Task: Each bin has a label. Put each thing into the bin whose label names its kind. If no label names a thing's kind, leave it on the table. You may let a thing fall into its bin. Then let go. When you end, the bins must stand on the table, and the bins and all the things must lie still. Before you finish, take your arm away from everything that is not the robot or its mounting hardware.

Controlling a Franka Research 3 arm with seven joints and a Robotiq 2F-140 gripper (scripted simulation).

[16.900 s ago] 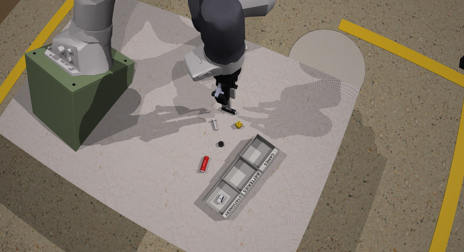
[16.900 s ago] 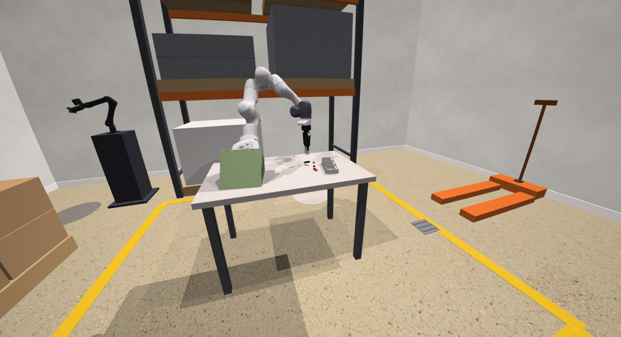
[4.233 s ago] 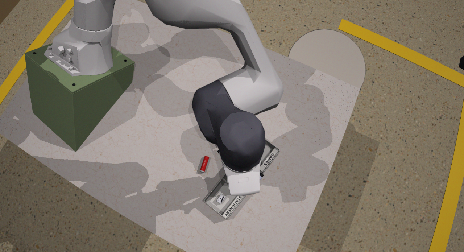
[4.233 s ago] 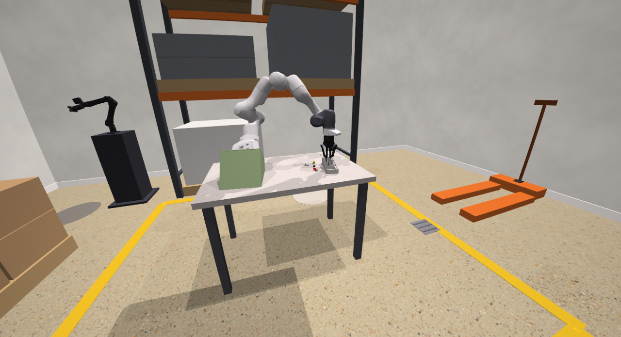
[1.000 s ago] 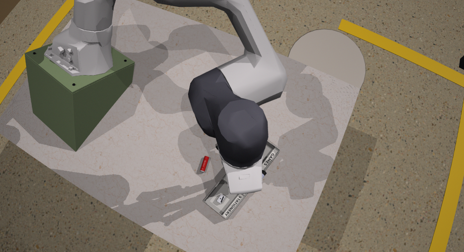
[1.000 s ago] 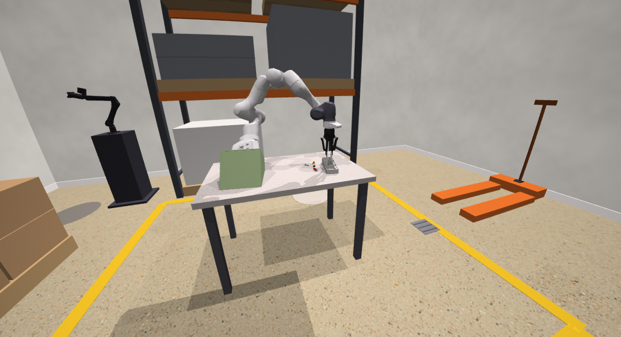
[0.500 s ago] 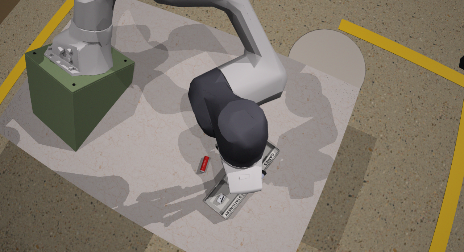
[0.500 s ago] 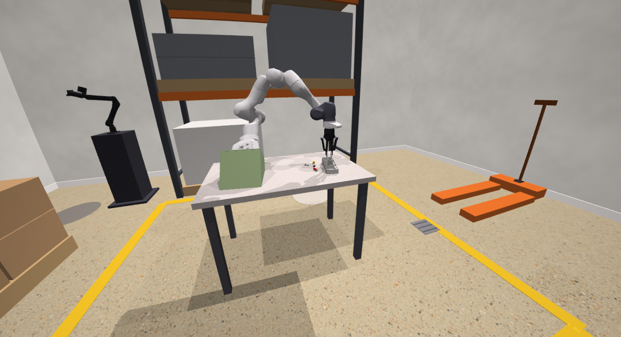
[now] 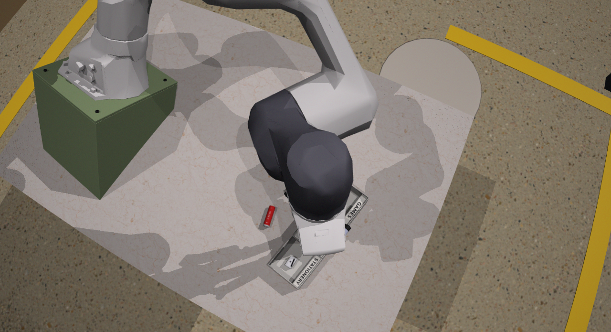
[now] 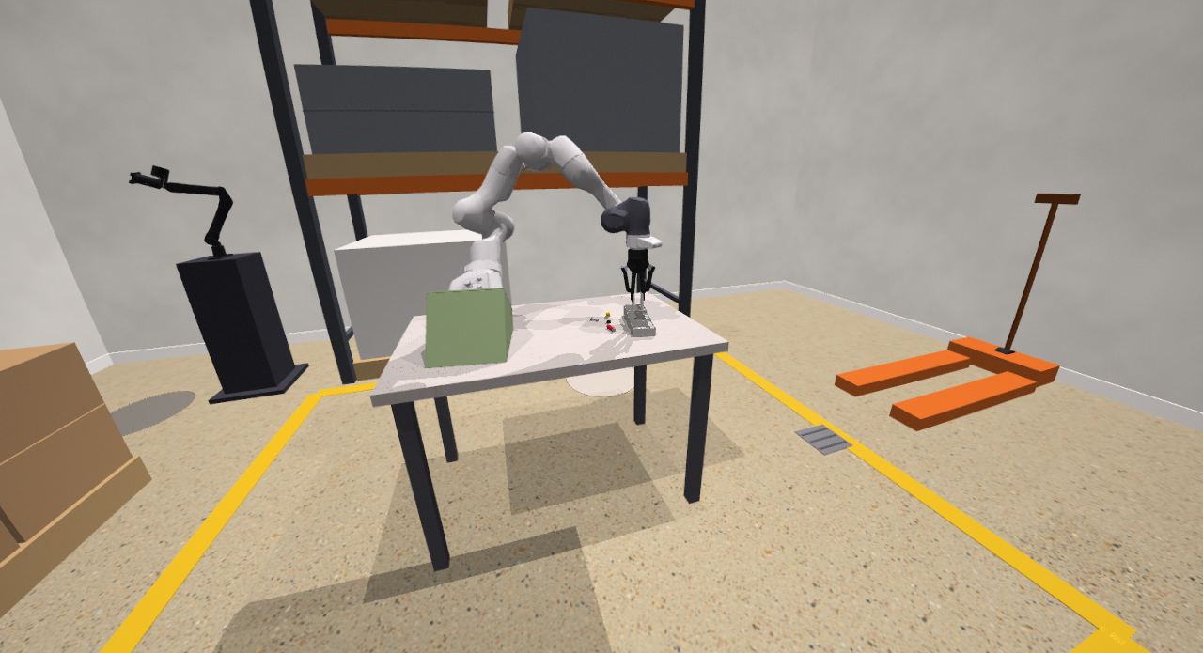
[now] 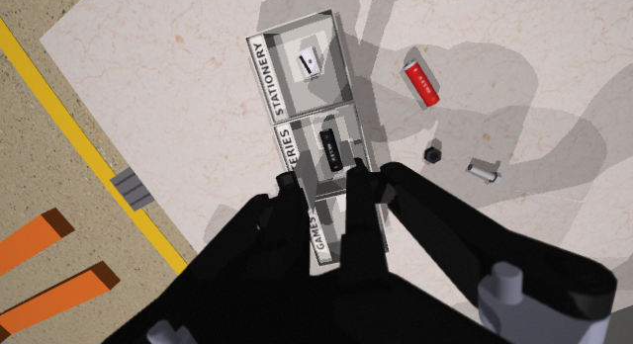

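Three joined grey bins stand in a row near the table's edge, labelled STATIONERY [image 11: 267,79] [image 9: 306,272], a partly hidden label ending in "ERIES" [image 11: 287,147], and GAMES [image 11: 318,232] [image 9: 355,210]. A small white item [image 11: 311,62] [image 9: 289,262] lies in the stationery bin. A black battery [image 11: 330,150] lies in the middle bin. My gripper [image 11: 327,160] [image 10: 636,300] hangs over the middle and games bins, its fingers a little apart with nothing between them. A red battery [image 11: 421,83] [image 9: 268,216], a black nut [image 11: 432,155] and a small silver bolt [image 11: 483,172] lie on the table beside the bins.
The arm's green pedestal [image 9: 102,133] [image 10: 466,328] stands at the table's far corner. A tiny yellow thing [image 10: 607,315] shows on the table near the bins in the exterior view. The table edge runs close beside the bins, with a yellow floor line [image 11: 74,131] beyond.
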